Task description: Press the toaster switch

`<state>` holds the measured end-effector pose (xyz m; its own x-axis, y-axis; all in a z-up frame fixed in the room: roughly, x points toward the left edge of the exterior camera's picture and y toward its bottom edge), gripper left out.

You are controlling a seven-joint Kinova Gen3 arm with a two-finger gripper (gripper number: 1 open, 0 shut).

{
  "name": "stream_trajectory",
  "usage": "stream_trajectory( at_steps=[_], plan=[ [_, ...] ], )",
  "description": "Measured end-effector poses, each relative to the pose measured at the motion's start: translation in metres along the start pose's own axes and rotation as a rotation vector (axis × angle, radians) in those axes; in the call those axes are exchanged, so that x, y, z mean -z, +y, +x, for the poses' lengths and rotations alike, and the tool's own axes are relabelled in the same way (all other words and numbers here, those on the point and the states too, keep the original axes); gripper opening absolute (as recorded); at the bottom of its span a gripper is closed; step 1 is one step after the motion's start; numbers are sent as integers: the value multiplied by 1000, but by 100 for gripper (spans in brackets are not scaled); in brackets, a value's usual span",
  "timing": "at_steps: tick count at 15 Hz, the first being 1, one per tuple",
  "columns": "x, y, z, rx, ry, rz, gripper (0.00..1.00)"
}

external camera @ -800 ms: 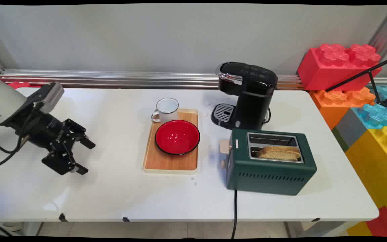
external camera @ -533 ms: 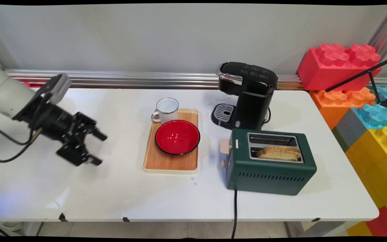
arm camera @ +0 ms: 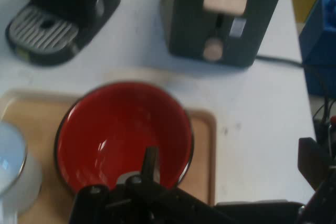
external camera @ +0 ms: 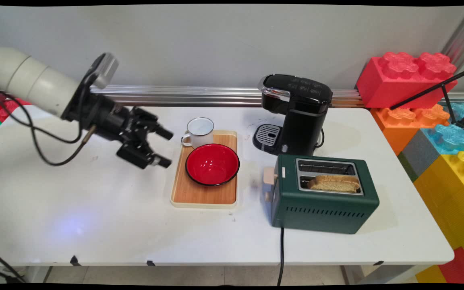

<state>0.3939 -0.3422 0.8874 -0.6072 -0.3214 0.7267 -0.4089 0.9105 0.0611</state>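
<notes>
My black gripper [external camera: 166,148] hangs open just left of a wooden tray [external camera: 204,194], a little above the table. On the tray stand a red bowl [external camera: 212,164] and, behind it, a white enamel mug [external camera: 199,131]. The mug's handle is the nearest thing to my upper finger. In the hand view the red bowl [arm camera: 123,135] lies straight ahead on the tray [arm camera: 202,145], with the mug [arm camera: 13,163] at the left edge. My gripper [arm camera: 231,158] holds nothing.
A black coffee maker [external camera: 296,114] stands behind the tray's right side. A green toaster [external camera: 324,205] with a slice of toast [external camera: 334,183] in its near slot sits to the right, its cord [external camera: 282,253] running over the front edge. Large toy bricks [external camera: 407,78] are stacked at the right.
The gripper has swung from the table's left side up and to the right, ending beside the tray. It has stayed open. Nothing on the table has moved.
</notes>
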Motion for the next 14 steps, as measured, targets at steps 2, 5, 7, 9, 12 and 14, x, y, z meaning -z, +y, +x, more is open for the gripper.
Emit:
stream_trajectory(
  at_steps=[2, 5, 7, 9, 12, 14],
  plan=[
    [-6, -2, 10, -26, 29, -14, 100],
    [-17, -5, 25, -84, 62, -43, 100],
    [-22, -7, 30, -111, 68, -61, 100],
    [-28, -8, 34, -126, 69, -78, 100],
    [-33, -10, 38, -133, 71, -96, 0],
    [-37, -12, 40, -135, 70, -108, 0]
  ],
)
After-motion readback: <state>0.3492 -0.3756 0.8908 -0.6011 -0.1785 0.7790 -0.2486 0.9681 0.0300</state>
